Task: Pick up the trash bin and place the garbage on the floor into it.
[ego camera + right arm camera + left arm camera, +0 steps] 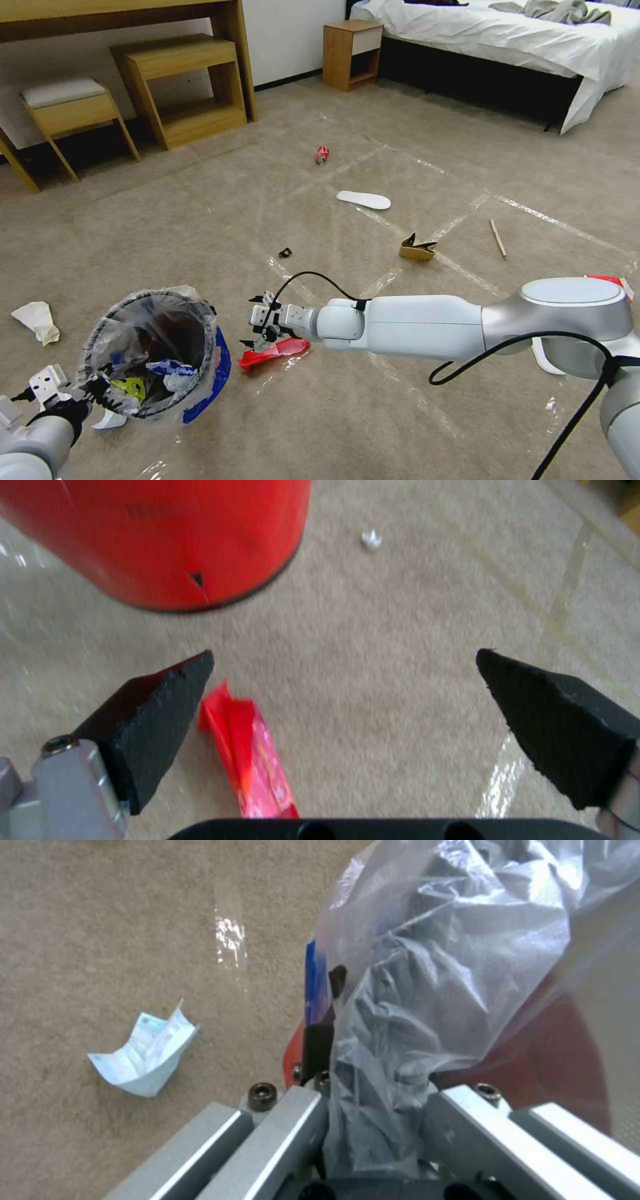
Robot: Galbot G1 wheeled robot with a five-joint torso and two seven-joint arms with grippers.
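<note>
The trash bin (157, 353), lined with a crinkly clear bag, tilts at the lower left of the head view with litter inside. My left gripper (73, 393) is shut on its near rim, the fingers (293, 1120) pinching rim and bag (453, 965). Just right of the bin, my right gripper (257, 327) hovers open over a red wrapper (273, 352). The wrapper (250, 755) lies on the floor (373, 630) close to one finger (160, 705), the bin's red side (160, 540) beyond. More garbage lies around: a red can (322, 155), white insole (363, 199), cardboard piece (418, 248), wooden stick (498, 238), crumpled paper (37, 320) (143, 1052).
A small black scrap (285, 253) lies on the carpet past the right gripper. Another red wrapper (610, 280) peeks from behind my right elbow. A wooden desk (120, 13), stool (67, 107) and low bench (180, 87) line the far left; a nightstand (350, 53) and bed (507, 40) stand far right.
</note>
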